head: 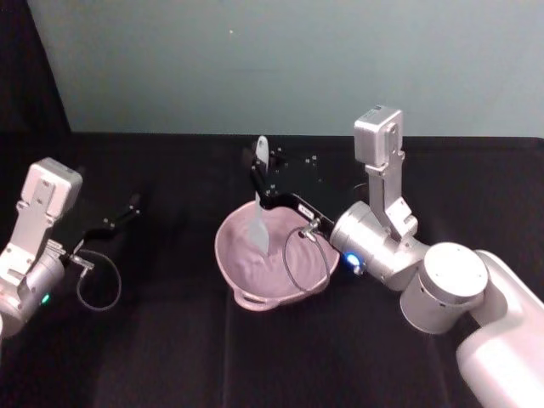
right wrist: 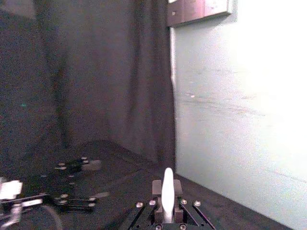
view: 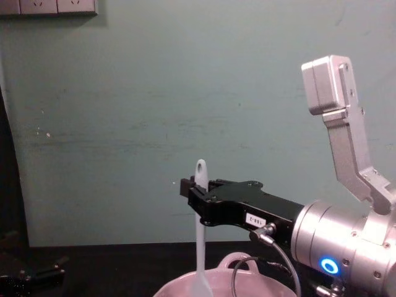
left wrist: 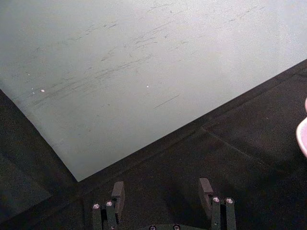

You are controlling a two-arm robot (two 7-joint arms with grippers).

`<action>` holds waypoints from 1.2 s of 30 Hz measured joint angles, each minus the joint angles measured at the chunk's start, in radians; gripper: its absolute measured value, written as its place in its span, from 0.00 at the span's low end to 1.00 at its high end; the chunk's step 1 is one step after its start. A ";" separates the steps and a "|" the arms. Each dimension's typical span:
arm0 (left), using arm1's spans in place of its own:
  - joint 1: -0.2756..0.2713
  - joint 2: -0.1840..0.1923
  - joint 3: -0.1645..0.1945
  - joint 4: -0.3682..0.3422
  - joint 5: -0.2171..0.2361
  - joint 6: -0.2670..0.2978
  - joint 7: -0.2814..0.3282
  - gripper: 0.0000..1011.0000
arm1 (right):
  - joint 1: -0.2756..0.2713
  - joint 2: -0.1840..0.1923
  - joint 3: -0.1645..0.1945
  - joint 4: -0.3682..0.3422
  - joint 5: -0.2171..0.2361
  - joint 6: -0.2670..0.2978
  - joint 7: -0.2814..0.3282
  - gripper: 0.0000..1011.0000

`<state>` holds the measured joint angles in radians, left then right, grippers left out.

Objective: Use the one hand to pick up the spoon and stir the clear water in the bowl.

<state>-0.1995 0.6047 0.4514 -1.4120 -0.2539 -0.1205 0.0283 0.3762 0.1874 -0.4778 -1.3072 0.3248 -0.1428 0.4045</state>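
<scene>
The pale-pink bowl (head: 234, 276) sits mid-table, its clear water (head: 270, 270) barely showing as ripples. The white spoon (head: 258, 223) stands nearly upright, head down inside the bowl. My right gripper (head: 257, 183) is shut on the spoon's upper handle, reaching in from the right above the bowl. From the chest, the spoon (view: 200, 247) hangs from that gripper (view: 193, 192) down into the bowl (view: 179, 288). The right wrist view has the handle (right wrist: 167, 189) pinched between the fingers. My left gripper (head: 133, 205) rests at the far left, open (left wrist: 162, 191), holding nothing.
Black cloth (head: 170, 340) covers the table, and a teal wall (head: 297, 59) stands behind it. A black cable loop (head: 297, 255) from the right wrist hangs over the bowl's right side. Another cable loop (head: 98, 285) hangs by the left arm. The bowl's edge (left wrist: 302, 136) shows in the left wrist view.
</scene>
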 joint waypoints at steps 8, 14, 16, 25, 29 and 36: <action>0.000 0.000 0.000 0.000 0.000 0.000 0.000 1.00 | 0.011 -0.006 0.029 0.029 -0.058 -0.034 -0.043 0.12; 0.000 0.000 0.000 0.000 0.000 0.000 0.000 1.00 | -0.018 0.019 0.060 -0.020 -0.075 -0.020 -0.051 0.12; 0.000 0.000 0.000 0.000 0.000 0.000 0.000 1.00 | -0.029 0.028 0.067 -0.039 -0.077 -0.010 -0.050 0.12; 0.000 0.000 0.000 0.000 0.000 0.000 0.000 1.00 | -0.107 0.080 0.090 -0.164 -0.025 0.081 0.001 0.12; 0.000 0.000 0.000 0.000 0.000 0.000 0.000 1.00 | -0.129 0.093 0.084 -0.194 0.018 0.093 0.040 0.12; 0.000 0.000 0.000 0.000 0.000 0.000 0.000 1.00 | -0.131 0.088 0.051 -0.191 0.078 0.103 0.087 0.12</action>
<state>-0.1995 0.6047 0.4514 -1.4120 -0.2540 -0.1205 0.0283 0.2454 0.2750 -0.4272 -1.4987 0.4027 -0.0400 0.4920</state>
